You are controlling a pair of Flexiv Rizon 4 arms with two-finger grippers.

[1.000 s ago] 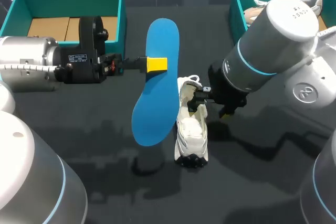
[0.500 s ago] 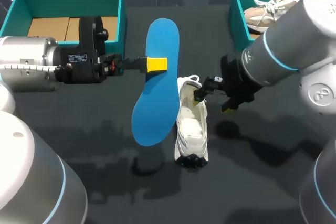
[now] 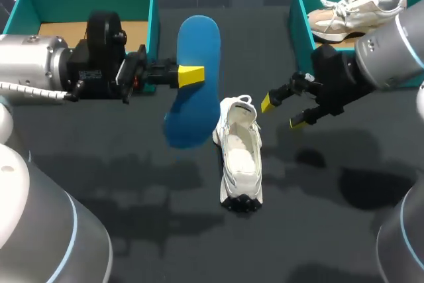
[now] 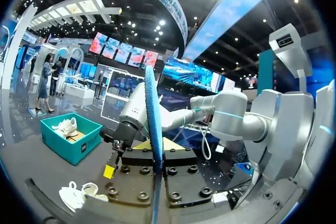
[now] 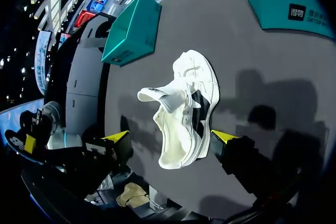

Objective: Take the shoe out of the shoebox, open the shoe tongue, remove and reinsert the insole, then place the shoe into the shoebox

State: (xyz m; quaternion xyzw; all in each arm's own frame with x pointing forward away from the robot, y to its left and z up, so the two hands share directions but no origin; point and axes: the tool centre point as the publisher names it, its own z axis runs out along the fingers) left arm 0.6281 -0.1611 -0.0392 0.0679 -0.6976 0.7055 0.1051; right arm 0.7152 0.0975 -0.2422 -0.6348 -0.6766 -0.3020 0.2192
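A white shoe (image 3: 240, 150) lies on the black table with its opening up and its tongue folded back; it also shows in the right wrist view (image 5: 186, 111) and the left wrist view (image 4: 79, 195). My left gripper (image 3: 189, 75) is shut on the blue insole (image 3: 193, 101), which hangs above the table to the left of the shoe. In the left wrist view the insole (image 4: 154, 129) stands edge-on between the fingers. My right gripper (image 3: 281, 113) is open, just right of the shoe's heel end and apart from it. Its wrist view shows the gripper (image 5: 170, 137) with the shoe ahead, untouched.
A teal shoebox (image 3: 154, 11) with a cardboard floor stands at the back left, behind the left gripper. A second teal box (image 3: 299, 18) at the back right holds a beige pair of shoes (image 3: 354, 8). Bare black table lies in front of the shoe.
The right gripper has drawn away from the shoe's opening to the right, staying open. The left arm has carried the insole back and a little left, tilting it. The shoe stays put.
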